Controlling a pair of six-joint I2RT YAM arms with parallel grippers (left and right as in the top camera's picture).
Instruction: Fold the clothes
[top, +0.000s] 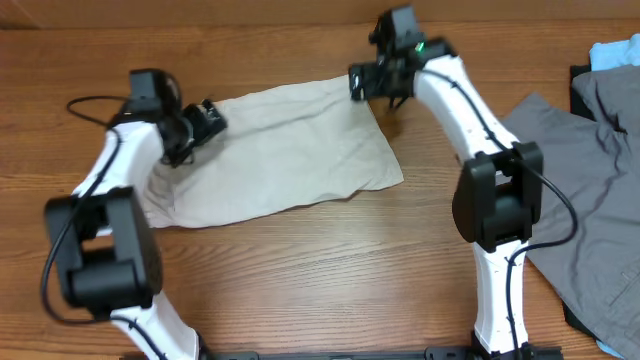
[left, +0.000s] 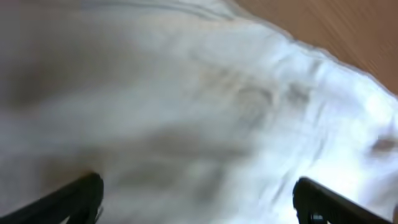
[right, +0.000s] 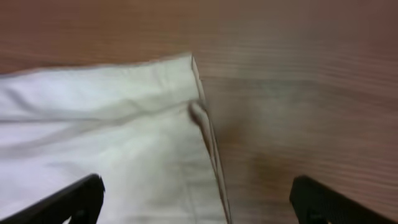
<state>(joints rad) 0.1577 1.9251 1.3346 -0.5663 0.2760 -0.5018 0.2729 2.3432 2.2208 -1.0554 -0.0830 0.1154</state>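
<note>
The cream shorts (top: 280, 150) lie spread flat on the wooden table in the overhead view, between my two arms. My left gripper (top: 207, 120) is open over the cloth's far left corner; in the left wrist view the cream fabric (left: 199, 106) fills the frame between the open fingers (left: 198, 199). My right gripper (top: 358, 82) is open at the far right corner; in the right wrist view the hemmed corner (right: 193, 106) lies between the open fingers (right: 198, 199), with nothing held.
A grey garment (top: 590, 190) is heaped at the right edge of the table, with a light blue piece (top: 615, 52) at the far right corner. Bare wood (top: 330, 270) lies in front of the shorts.
</note>
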